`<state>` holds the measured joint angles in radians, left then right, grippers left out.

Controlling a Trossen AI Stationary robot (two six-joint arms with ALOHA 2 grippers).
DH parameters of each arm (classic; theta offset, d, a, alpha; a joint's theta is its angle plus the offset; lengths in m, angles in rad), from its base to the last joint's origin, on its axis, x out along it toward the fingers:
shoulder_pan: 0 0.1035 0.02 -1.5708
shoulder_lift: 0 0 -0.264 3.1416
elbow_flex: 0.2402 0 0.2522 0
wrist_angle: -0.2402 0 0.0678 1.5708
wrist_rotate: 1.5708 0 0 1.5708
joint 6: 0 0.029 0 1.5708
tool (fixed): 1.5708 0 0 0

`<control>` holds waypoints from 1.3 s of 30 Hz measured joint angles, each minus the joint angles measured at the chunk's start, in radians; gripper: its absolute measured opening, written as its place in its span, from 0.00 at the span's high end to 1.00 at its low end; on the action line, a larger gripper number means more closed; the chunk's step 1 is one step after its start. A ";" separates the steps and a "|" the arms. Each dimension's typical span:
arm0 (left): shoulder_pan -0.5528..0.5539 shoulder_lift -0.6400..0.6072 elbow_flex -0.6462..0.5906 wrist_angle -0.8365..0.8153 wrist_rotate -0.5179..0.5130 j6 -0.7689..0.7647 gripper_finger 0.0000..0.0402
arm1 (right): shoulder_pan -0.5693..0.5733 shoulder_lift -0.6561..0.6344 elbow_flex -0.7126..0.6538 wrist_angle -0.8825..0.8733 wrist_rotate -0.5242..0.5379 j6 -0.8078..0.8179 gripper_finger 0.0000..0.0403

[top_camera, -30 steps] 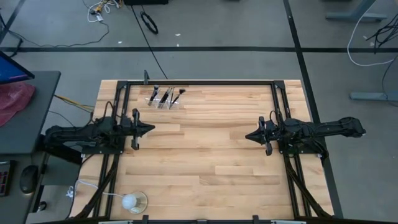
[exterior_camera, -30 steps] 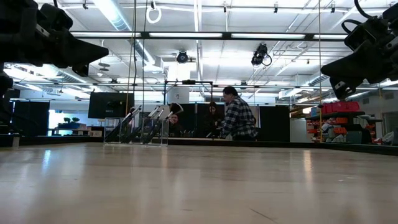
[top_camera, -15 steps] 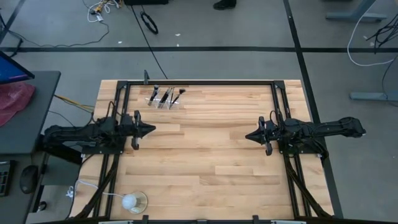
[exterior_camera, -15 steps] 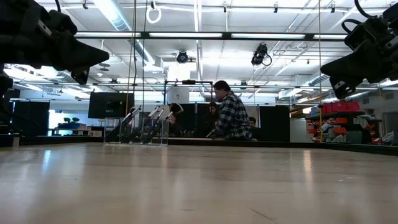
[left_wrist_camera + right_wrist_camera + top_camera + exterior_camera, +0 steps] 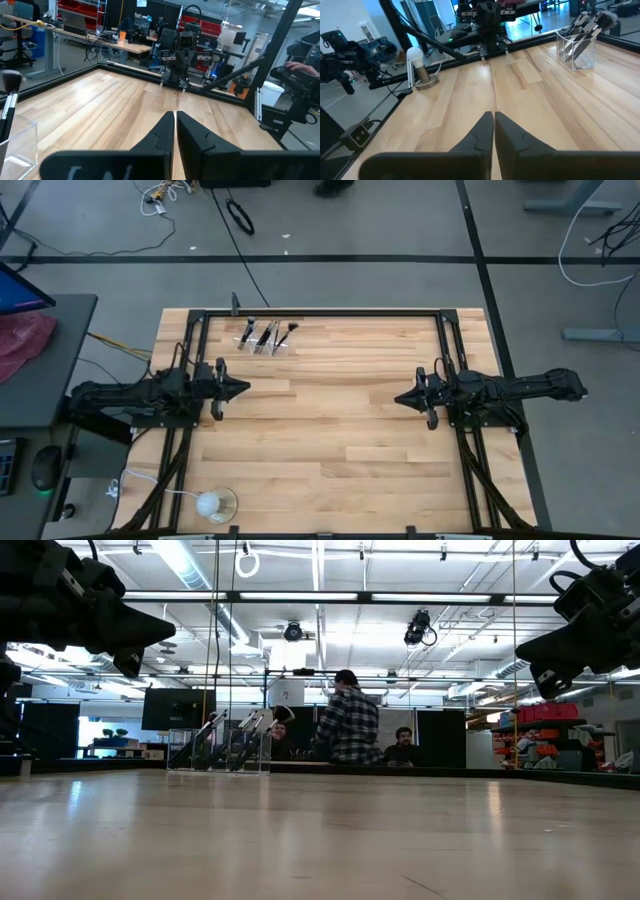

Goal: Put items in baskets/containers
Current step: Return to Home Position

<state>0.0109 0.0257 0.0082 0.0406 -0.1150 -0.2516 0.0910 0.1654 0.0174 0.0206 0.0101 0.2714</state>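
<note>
Several slim dark makeup brushes stand slanted inside the clear plastic holder near the table's far edge, left of centre; they also show in the low view as brushes and in the right wrist view as brushes in the holder. My left gripper hovers shut above the table's left side, well short of the holder. My right gripper hovers shut above the right side. Both point toward the table's middle, raised off the wood.
A white ball on a metallic brown round base with a white cord sits at the near-left corner. A black frame runs along the table's edges. Bare wood lies between the grippers. People move in the room beyond the far edge.
Neither arm nor the brushes have moved. Only a person in the room beyond the table has walked across the background.
</note>
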 joint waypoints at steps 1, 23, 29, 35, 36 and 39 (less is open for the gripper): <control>0.000 0.000 0.000 0.000 0.000 0.000 0.94 | 0.000 -0.009 0.000 -0.003 0.000 0.000 0.95; 0.000 0.000 0.000 0.000 -0.003 0.000 0.94 | -0.150 -0.165 0.002 -0.005 -0.045 -0.221 0.95; 0.000 0.000 0.000 0.000 -0.003 0.000 0.94 | -0.148 -0.165 0.002 -0.006 -0.048 -0.176 0.95; 0.000 0.000 0.000 0.000 -0.003 0.000 0.94 | -0.128 -0.166 0.001 -0.005 -0.050 -0.178 0.95; 0.000 0.000 0.000 0.000 -0.003 0.000 0.94 | -0.124 -0.166 0.001 -0.005 -0.052 -0.172 0.95; 0.000 0.000 0.000 0.000 -0.003 0.000 0.94 | -0.122 -0.166 0.001 0.002 -0.054 -0.138 0.95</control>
<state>0.0109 0.0261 0.0082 0.0406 -0.1184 -0.2516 -0.0307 -0.0001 0.0181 0.0223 -0.0442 0.1330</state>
